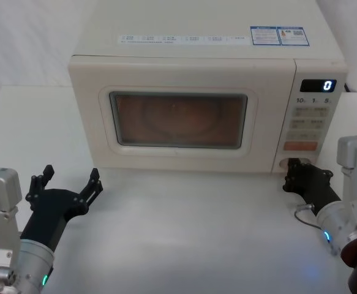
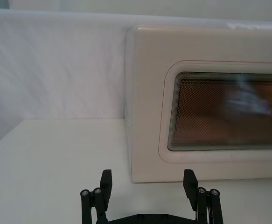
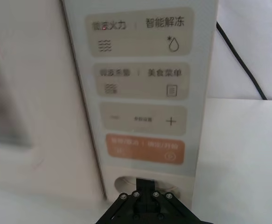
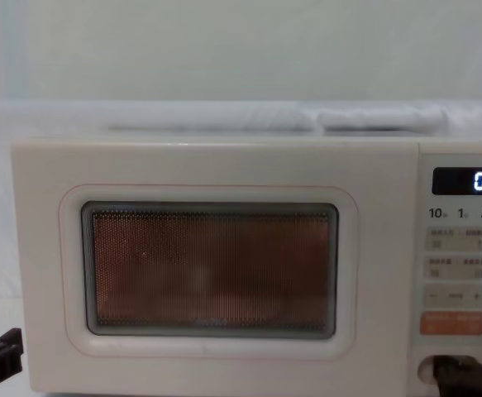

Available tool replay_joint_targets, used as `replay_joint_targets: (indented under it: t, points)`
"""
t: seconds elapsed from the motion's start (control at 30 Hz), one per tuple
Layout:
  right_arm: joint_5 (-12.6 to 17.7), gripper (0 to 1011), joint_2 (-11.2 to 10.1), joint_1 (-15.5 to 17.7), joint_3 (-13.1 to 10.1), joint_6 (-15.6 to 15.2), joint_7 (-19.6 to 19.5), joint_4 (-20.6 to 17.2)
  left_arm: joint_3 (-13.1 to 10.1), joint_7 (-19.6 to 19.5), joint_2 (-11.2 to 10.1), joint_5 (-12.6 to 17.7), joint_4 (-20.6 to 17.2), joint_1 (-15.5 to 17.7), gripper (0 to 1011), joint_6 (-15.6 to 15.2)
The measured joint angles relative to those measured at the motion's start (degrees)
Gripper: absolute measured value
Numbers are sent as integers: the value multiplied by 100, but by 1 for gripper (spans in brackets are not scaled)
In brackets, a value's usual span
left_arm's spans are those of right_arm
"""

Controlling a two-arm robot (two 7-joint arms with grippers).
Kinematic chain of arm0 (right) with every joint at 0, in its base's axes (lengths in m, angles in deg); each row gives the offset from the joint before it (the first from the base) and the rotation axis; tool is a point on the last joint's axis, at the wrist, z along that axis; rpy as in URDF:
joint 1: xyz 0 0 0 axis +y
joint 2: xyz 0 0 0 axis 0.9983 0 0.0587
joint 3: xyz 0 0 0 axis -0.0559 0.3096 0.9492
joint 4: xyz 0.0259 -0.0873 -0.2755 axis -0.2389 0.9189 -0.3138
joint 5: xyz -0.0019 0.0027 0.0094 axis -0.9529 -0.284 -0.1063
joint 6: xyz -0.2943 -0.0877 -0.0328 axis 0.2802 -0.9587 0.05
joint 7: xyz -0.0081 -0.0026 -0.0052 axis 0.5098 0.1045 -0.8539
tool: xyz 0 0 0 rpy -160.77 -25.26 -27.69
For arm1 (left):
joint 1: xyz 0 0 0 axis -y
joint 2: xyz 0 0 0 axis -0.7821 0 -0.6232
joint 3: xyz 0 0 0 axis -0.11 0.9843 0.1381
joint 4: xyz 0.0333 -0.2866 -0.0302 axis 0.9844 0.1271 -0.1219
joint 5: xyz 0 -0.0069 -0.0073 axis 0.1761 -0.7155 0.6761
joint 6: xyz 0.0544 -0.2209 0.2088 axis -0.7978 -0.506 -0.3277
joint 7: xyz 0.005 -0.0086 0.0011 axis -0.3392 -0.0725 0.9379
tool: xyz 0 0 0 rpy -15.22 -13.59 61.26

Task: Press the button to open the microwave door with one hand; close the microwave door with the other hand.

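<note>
Display reads "0"; right gripper closed at button, left gripper open.

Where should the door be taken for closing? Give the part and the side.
The door is shut flush and shows no handle, so there is nothing to pinch now. Once it pops, take its free edge beside the panel, probably pushing flat from the front with the open left pincer; the right pincer is at the button.

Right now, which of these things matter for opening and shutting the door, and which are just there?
In use: button, door, right end effector at the button, left end effector open, waiting.
Just there: orange key, display, black cable.
</note>
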Motion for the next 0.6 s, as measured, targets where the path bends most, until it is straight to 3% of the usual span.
replay_joint_targets:
  t: [0.33, 0.6]
  points:
    - [-24, 0, 56, -186, 6, 48, 26, 223, 0, 0, 0, 0, 0, 0, 1001, 0]
    - [-36, 0, 45, -149, -5, 38, 25, 179, 0, 0, 0, 0, 0, 0, 1001, 0]
